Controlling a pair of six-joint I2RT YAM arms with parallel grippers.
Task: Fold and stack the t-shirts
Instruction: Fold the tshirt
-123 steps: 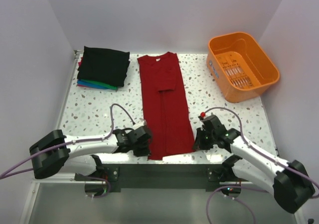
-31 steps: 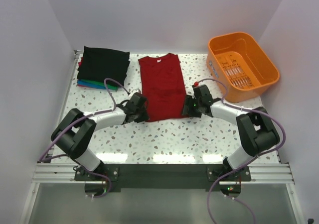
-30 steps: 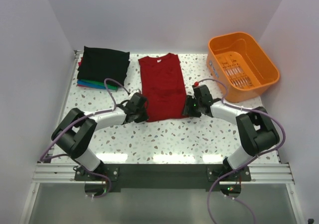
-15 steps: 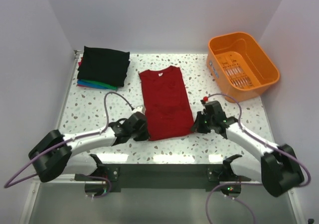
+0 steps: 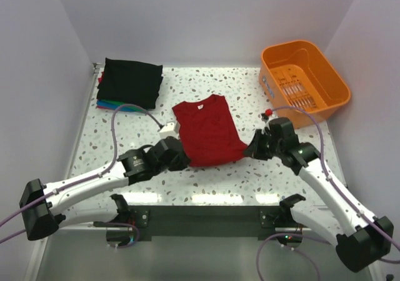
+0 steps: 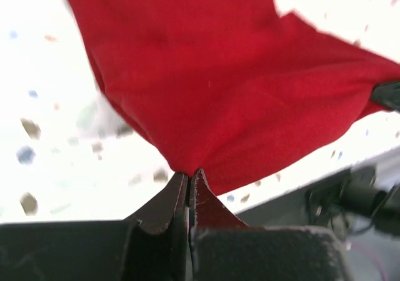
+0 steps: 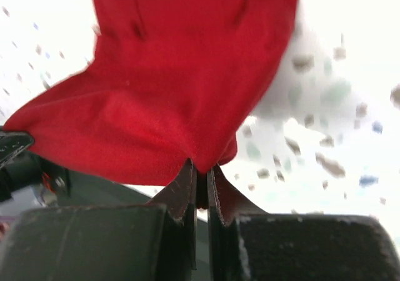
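My left gripper (image 5: 180,159) is pinched shut on the near-left corner of the red t-shirt (image 5: 209,131), which lies right of the folded stack (image 5: 129,84) and nearer me. My right gripper (image 5: 251,148) is clamped on the near-right corner. The stack sits far-left of the shirt, closer to my left arm.

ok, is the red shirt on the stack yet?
No, the red shirt is out in the middle, apart from the black-topped stack at the far left corner.

L arm (image 5: 87,182) and R arm (image 5: 328,184): white links w/ black joints. Purple cable (image 5: 320,145) behind jaws. Red knob (image 5: 267,113) behind R jaws. Fingers (image 6: 164,203) dark, tapered.
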